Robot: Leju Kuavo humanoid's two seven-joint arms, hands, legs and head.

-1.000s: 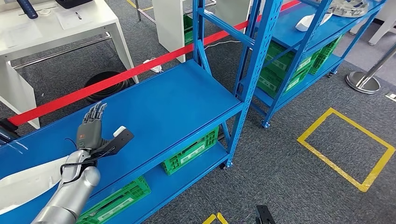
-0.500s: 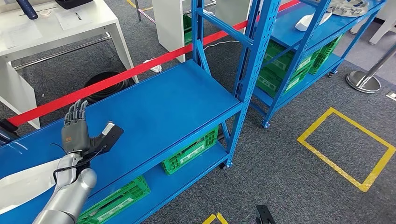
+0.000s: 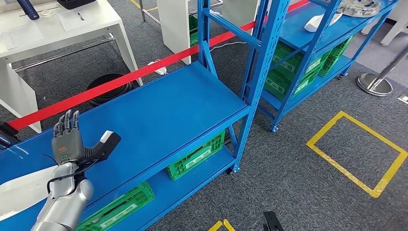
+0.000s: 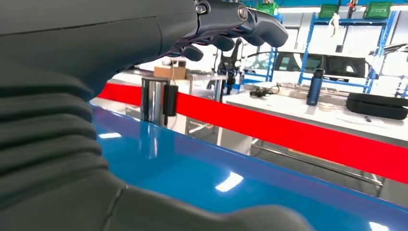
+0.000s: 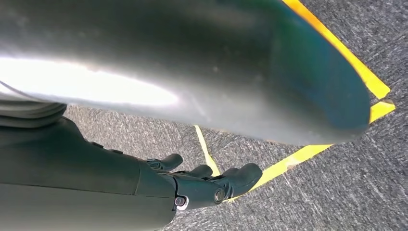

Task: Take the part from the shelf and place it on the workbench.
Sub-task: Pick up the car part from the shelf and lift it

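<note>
The robot's left hand [image 3: 67,142] hovers over the near left stretch of the blue shelf [image 3: 178,110], its fingers [image 3: 67,122] released and spread, grasping nothing. A pale, rounded part [image 3: 19,192] lies on the shelf deck at the near left edge of the head view, beside the silver forearm; whether it is the one wanted cannot be told. Another white part [image 3: 317,21] sits on the far right rack [image 3: 308,33]. The right hand [image 5: 202,185] hangs over the carpet and yellow floor tape [image 5: 332,139], fingers loosely curled on nothing. The risk: an open-handed reach may skid the smooth part along the glossy deck, or the forearm may nudge it off the near edge.
</note>
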